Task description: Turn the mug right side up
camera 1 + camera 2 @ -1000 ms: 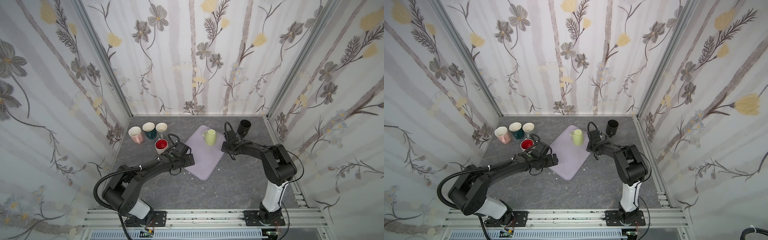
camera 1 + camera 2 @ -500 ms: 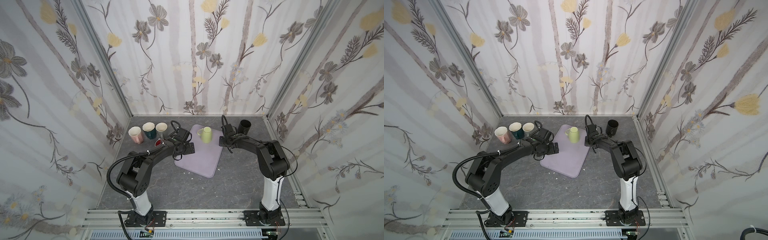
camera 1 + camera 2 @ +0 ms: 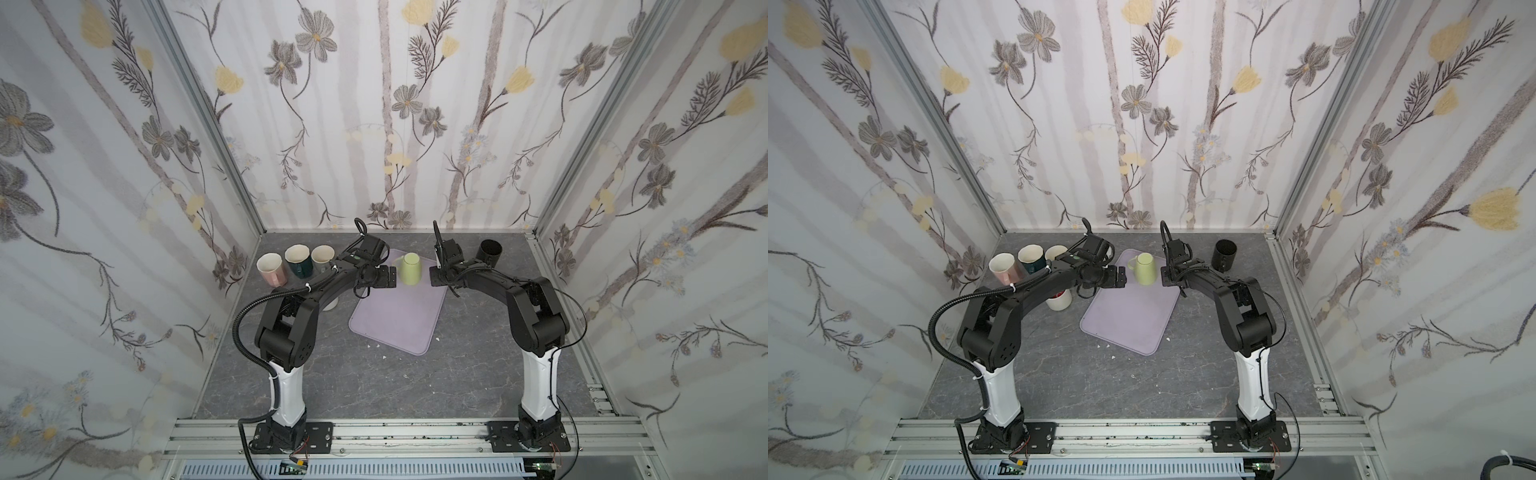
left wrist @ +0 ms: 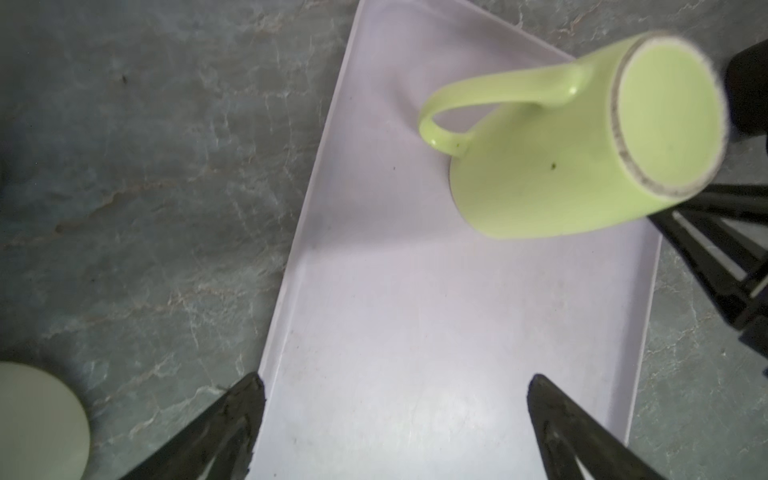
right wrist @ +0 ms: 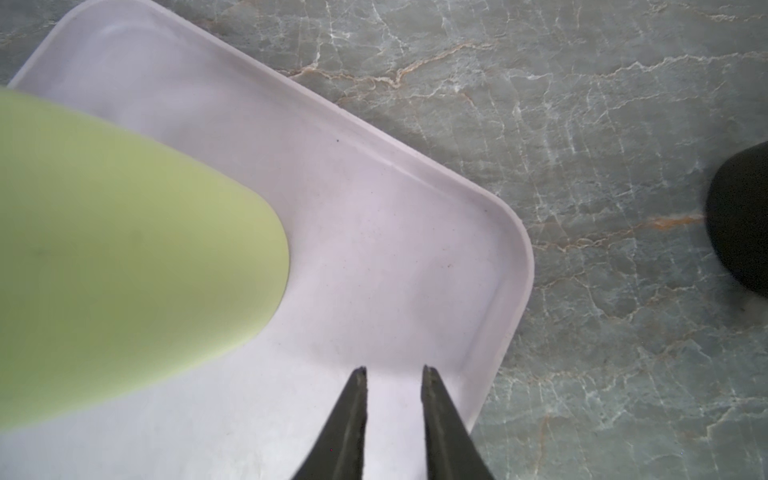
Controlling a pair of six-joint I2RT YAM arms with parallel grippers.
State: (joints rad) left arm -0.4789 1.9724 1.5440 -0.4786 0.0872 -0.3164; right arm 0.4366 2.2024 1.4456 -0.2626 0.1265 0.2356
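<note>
A light green mug [image 3: 409, 270] [image 3: 1145, 270] stands upside down, base up, on the far end of a lavender tray [image 3: 399, 324] [image 3: 1129, 324]. Its handle points to the left. My left gripper [image 3: 390, 282] [image 3: 1121, 277] hangs just left of the mug, open wide and empty. The left wrist view shows the mug [image 4: 561, 166] ahead of the left gripper [image 4: 395, 382], over the tray [image 4: 415, 332]. My right gripper [image 3: 434, 276] [image 3: 1165, 277] sits just right of the mug, its jaws a narrow gap apart with nothing between them. In the right wrist view the right gripper [image 5: 394, 370] is over the tray's corner [image 5: 478, 232], beside the mug [image 5: 104, 249].
A pink mug [image 3: 270, 270], a dark teal mug [image 3: 298, 262] and a grey mug [image 3: 322, 255] stand upright at the back left. A white mug [image 3: 1059, 300] is partly hidden under my left arm. A black mug [image 3: 490, 251] stands at the back right, near my right arm.
My left gripper has moved from beside the white mug toward the back, up to the green mug's left side. The right gripper has moved back a little and its jaws have parted slightly.
</note>
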